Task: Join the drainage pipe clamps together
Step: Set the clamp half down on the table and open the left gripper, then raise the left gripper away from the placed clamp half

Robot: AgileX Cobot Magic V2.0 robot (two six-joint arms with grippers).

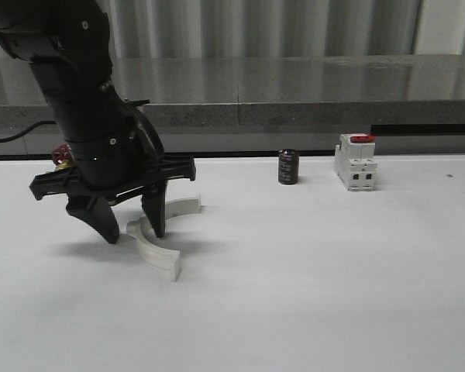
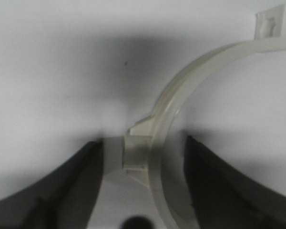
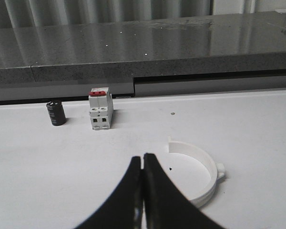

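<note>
One white half-ring drainage pipe clamp [image 1: 156, 254] lies on the white table at the front left. My left gripper [image 1: 128, 225] stands open around it, pointing down, one dark finger on each side of the curved band. In the left wrist view the clamp [image 2: 190, 71] runs between the two fingers [image 2: 62, 191], and a small tab sits just inside the gap; whether either finger touches it is unclear. A second white half-ring clamp [image 3: 210, 183] lies flat on the table, well ahead of and below my right gripper [image 3: 143, 158], which is shut with nothing in it.
A white breaker with a red top [image 1: 355, 161] and a small black cylinder [image 1: 287, 167] stand at the back of the table. A brass valve with a red handwheel [image 1: 60, 155] peeks out behind the left arm. A grey ledge [image 1: 294, 85] runs behind the table.
</note>
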